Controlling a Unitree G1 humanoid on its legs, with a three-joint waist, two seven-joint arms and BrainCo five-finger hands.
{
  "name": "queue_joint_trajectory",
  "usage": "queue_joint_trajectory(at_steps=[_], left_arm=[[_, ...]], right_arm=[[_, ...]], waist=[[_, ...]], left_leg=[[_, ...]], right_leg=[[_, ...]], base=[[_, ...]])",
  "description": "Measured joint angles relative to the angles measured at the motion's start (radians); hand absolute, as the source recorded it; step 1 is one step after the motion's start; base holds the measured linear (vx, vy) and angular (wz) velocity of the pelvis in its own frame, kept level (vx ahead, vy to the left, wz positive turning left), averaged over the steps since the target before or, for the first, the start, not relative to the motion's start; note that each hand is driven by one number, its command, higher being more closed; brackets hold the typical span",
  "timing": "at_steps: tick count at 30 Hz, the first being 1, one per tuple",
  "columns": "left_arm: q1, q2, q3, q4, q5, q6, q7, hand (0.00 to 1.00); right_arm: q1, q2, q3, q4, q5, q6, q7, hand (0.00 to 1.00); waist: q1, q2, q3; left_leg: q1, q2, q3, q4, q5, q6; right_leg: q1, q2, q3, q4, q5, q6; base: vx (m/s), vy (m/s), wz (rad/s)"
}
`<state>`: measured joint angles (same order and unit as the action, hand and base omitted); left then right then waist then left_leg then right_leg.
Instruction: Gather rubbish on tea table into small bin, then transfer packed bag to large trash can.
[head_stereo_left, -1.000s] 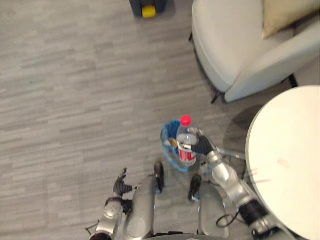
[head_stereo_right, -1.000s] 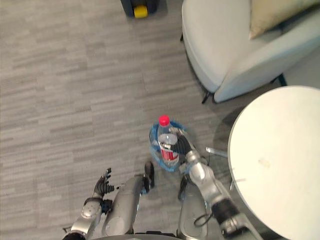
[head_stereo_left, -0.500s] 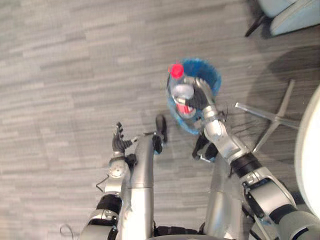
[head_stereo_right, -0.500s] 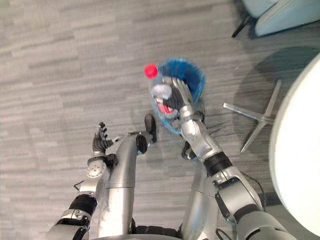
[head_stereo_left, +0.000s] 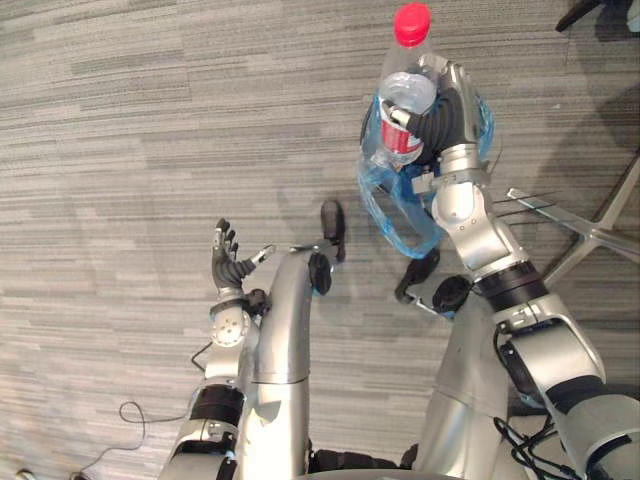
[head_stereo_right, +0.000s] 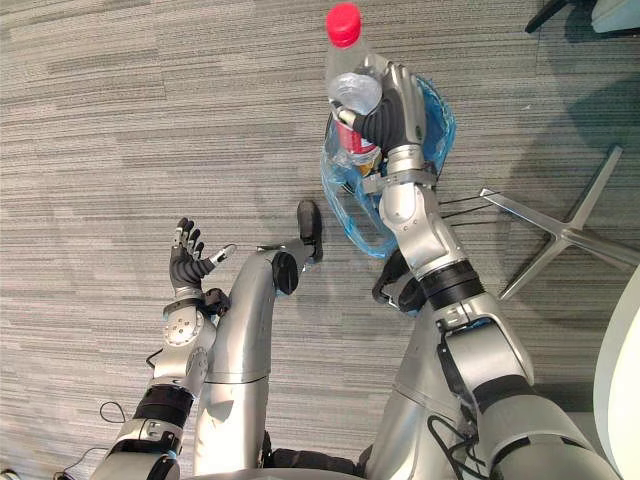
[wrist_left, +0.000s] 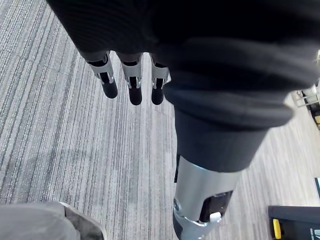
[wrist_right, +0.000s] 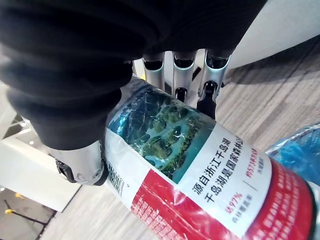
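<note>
The right robot hand (head_stereo_left: 447, 102) is curled tight round a red-capped bottle (head_stereo_left: 403, 98), whose lower end is above the blue-lined small bin (head_stereo_left: 388, 208) on the floor (head_stereo_left: 120, 120). The left robot hand (head_stereo_left: 228, 268) hangs spread, holding nothing.

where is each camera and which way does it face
Left eye view: on the head, looking down at the floor; both arms show, the right hand holding a bottle with a blue bag hanging by it, the left hand open.
Right eye view: beside it, same scene offset.
Left wrist view: on the left wrist, along straight fingers to the floor.
Right wrist view: on the right wrist, along fingers curled round the bottle.
Shared: bottle and bag in both eye views and the right wrist view.
</note>
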<state>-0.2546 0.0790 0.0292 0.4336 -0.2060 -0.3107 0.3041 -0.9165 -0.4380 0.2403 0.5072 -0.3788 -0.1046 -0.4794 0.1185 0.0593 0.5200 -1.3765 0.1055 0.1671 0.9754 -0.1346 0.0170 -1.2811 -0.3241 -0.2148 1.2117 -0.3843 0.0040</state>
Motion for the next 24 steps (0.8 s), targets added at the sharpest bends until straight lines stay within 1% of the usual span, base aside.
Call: queue_joint_trajectory(at_steps=[3, 8, 11, 16, 19, 21, 22, 24], left_arm=[[0.000, 0.002, 0.000, 0.002, 0.000, 0.000, 0.000, 0.00], [0.000, 0.007, 0.000, 0.003, 0.001, 0.000, 0.000, 0.00], [0.000, 0.009, 0.001, 0.003, 0.002, 0.000, 0.000, 0.00], [0.000, 0.021, 0.001, 0.004, 0.003, 0.003, 0.000, 0.00], [0.000, 0.022, 0.002, 0.010, 0.005, 0.012, -0.001, 0.00], [0.000, 0.023, 0.004, 0.011, 0.005, 0.017, -0.001, 0.00], [0.000, 0.024, 0.004, 0.012, 0.006, 0.017, -0.001, 0.00], [0.000, 0.025, 0.004, 0.013, 0.010, 0.018, -0.001, 0.00]], right_arm=[[0.007, -0.006, -0.016, 0.029, 0.008, 0.006, 0.000, 0.00], [0.032, -0.001, -0.037, 0.028, 0.007, 0.006, -0.001, 0.00], [0.070, 0.001, -0.038, 0.008, 0.001, 0.006, -0.001, 0.00], [0.170, 0.053, -0.033, -0.096, -0.075, 0.002, -0.002, 0.00], [0.202, 0.066, -0.023, -0.100, -0.137, 0.001, 0.000, 0.00], [0.215, 0.073, -0.001, -0.098, -0.184, 0.001, 0.006, 0.00], [0.216, 0.075, 0.007, -0.097, -0.190, 0.001, 0.007, 0.00], [0.214, 0.094, 0.023, -0.050, -0.229, -0.001, 0.027, 0.00]], waist=[[-0.004, 0.000, 0.000], [-0.020, -0.002, -0.001], [-0.022, -0.003, -0.002], [-0.024, -0.011, -0.004], [-0.026, -0.012, -0.004], [-0.025, -0.022, -0.009], [-0.026, -0.024, -0.011], [-0.026, -0.030, -0.014]], left_leg=[[0.000, 0.000, -0.001, 0.000, 0.001, 0.000], [0.000, 0.000, -0.002, 0.001, 0.002, -0.002], [0.001, 0.002, -0.002, 0.002, 0.002, -0.001], [0.007, 0.016, -0.001, 0.006, 0.003, -0.003], [0.020, 0.020, -0.002, 0.005, 0.003, -0.003], [0.022, 0.027, -0.002, 0.000, 0.002, -0.001], [0.022, 0.028, -0.002, -0.002, 0.002, -0.001], [0.023, 0.027, -0.001, -0.011, 0.004, -0.004]], right_leg=[[0.000, 0.000, 0.000, 0.001, 0.000, 0.000], [0.001, 0.000, 0.000, 0.003, 0.000, 0.000], [0.002, 0.002, 0.000, 0.004, 0.000, 0.000], [0.006, 0.013, 0.000, 0.003, 0.001, -0.001], [0.019, 0.017, 0.000, 0.002, 0.001, -0.001], [0.020, 0.026, -0.002, -0.007, 0.004, -0.006], [0.020, 0.027, -0.003, -0.008, 0.004, -0.006], [0.020, 0.026, -0.005, -0.012, 0.004, -0.006]], base=[[-0.05, -0.009, 0.01], [-0.07, -0.005, 0.01], [-0.06, -0.002, -0.02], [-0.06, -0.008, -0.07], [-0.05, -0.008, -0.03], [-0.06, -0.006, -0.08], [-0.06, -0.004, -0.04], [-0.05, -0.006, 0.06]])
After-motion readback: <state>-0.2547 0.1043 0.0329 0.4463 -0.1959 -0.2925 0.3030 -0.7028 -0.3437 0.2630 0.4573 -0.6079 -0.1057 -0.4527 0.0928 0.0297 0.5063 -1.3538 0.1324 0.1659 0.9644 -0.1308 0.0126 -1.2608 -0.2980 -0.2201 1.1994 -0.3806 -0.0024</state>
